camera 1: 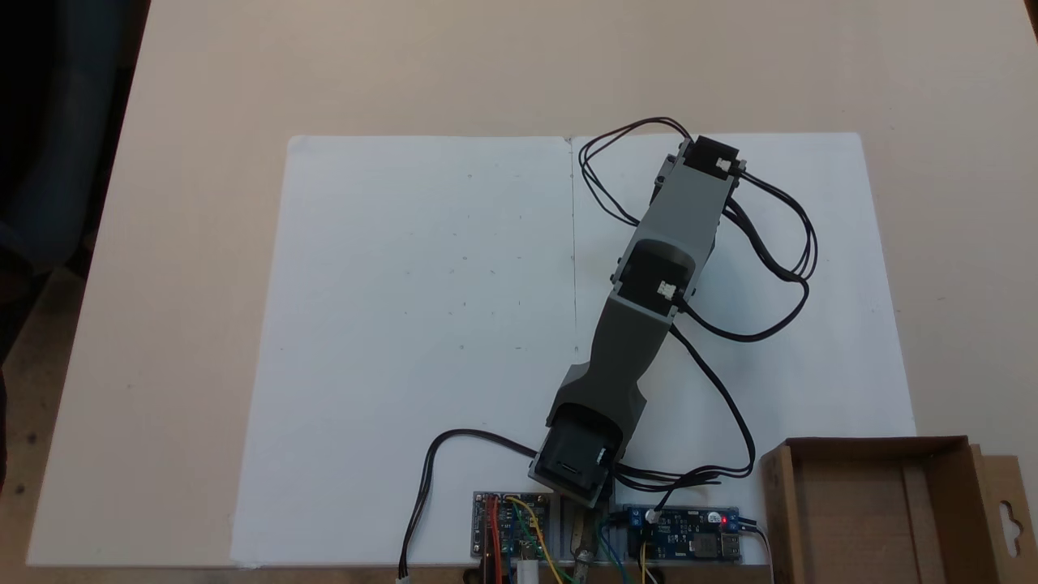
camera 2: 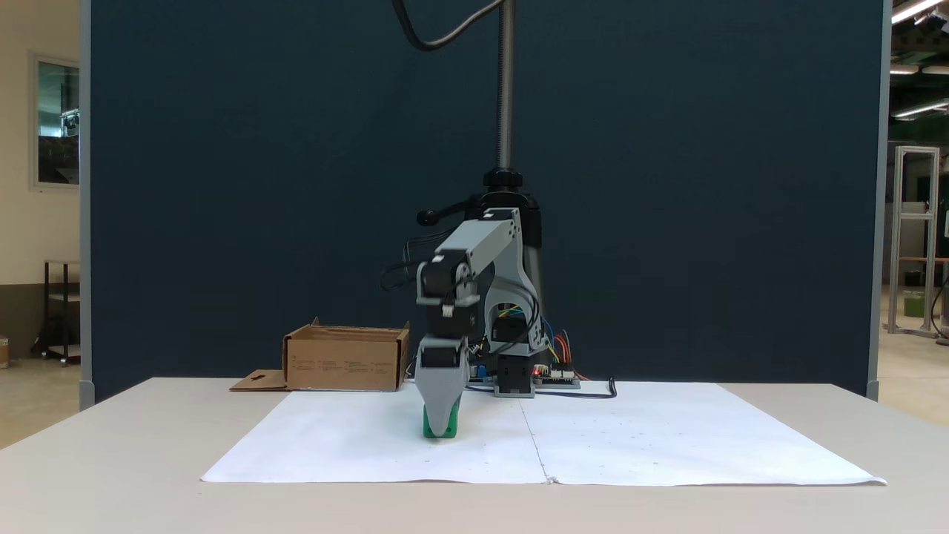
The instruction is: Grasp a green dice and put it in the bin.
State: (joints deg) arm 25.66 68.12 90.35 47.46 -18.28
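The green dice (camera 2: 427,430) rests on the white paper, with green showing on both sides of a grey finger. My gripper (camera 2: 441,426) points down at a slant over it, tip at paper level. One jaw stands in front of the dice and hides the other, so its state does not show. From above, the arm (camera 1: 649,284) stretches to the paper's far right part and covers the dice and the jaws. The bin (camera 1: 872,446) is a brown cardboard box beside the arm's base; in the front fixed view the bin (camera 2: 345,363) stands behind and left of the gripper.
Two white paper sheets (camera 1: 422,324) cover the table's middle. Circuit boards (camera 1: 511,527) and loose black cables (camera 1: 778,259) lie around the arm's base. A camera pole (camera 2: 506,89) rises behind the arm before a dark partition. The bin's flap (camera 1: 1005,519) juts sideways.
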